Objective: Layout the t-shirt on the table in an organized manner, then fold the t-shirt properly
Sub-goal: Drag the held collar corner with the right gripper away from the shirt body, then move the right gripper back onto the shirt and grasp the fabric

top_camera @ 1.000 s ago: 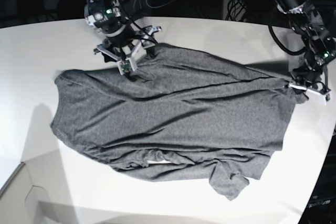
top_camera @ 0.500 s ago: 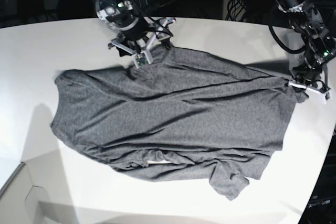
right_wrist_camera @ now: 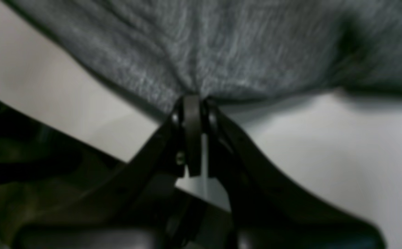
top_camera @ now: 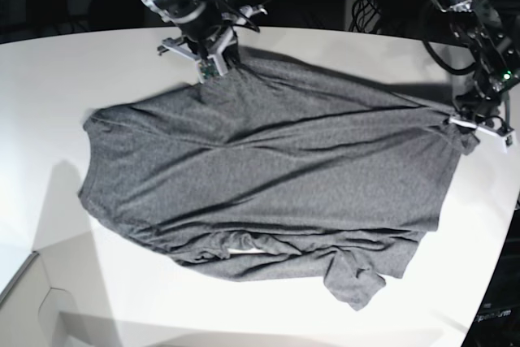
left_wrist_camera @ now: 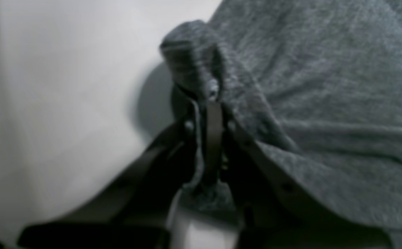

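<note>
Spreading step in hand: large smooth white table [top_camera: 73, 79] with curved edge fills the base view; dark heather-grey knit t-shirt [top_camera: 268, 184] lies across the centre, mostly flat, with diagonal creases and a bunched hem at the lower middle-right.

Both arms, 2 grips:
- right gripper [top_camera: 221, 56], upper left of the frame: jaws closed on the shirt's top edge; its wrist view shows cloth pinched at the tips [right_wrist_camera: 192, 98].
- left gripper [top_camera: 471, 122], right edge of the frame: jaws closed on a rolled fold of fabric at the shirt's right corner [left_wrist_camera: 211, 103].

My read for doing it well: pull the 2 pinch points apart evenly and low over the table, so the upper edge goes taut and straight. Don't lift high; the rumpled lower hem would drag and bunch more. Release only once that edge lies flat.
</note>
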### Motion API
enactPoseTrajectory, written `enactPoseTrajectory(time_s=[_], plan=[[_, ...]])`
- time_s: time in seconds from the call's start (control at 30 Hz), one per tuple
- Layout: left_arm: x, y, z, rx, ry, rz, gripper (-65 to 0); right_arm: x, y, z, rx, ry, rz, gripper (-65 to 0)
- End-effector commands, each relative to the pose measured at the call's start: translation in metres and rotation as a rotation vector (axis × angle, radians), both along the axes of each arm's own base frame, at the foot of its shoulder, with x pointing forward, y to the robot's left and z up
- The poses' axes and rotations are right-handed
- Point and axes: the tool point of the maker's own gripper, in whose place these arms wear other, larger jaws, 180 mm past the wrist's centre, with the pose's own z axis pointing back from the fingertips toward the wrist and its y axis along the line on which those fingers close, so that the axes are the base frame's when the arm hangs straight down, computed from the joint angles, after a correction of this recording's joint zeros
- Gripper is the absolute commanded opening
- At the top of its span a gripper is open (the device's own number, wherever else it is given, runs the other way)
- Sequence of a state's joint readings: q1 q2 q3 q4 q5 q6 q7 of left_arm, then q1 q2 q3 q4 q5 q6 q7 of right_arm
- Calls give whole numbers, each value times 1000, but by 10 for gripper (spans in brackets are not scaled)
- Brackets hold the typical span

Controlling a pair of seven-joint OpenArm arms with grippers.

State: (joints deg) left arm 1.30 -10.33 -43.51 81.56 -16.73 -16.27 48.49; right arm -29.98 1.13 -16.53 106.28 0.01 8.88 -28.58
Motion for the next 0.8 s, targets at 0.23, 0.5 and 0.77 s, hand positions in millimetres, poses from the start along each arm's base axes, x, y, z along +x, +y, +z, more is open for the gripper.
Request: enactPoseTrajectory(time_s=[0.23, 0.5, 0.77], plan=[[-10, 31, 17, 36, -46, 78, -649, -21, 7, 20, 68, -52, -25, -650], [-19, 33, 12, 37, -27, 87, -649, -31, 9, 26, 102, -86, -41, -650], [-16, 34, 15, 40, -40, 88, -649, -16, 4, 64, 143, -245, -56, -650]])
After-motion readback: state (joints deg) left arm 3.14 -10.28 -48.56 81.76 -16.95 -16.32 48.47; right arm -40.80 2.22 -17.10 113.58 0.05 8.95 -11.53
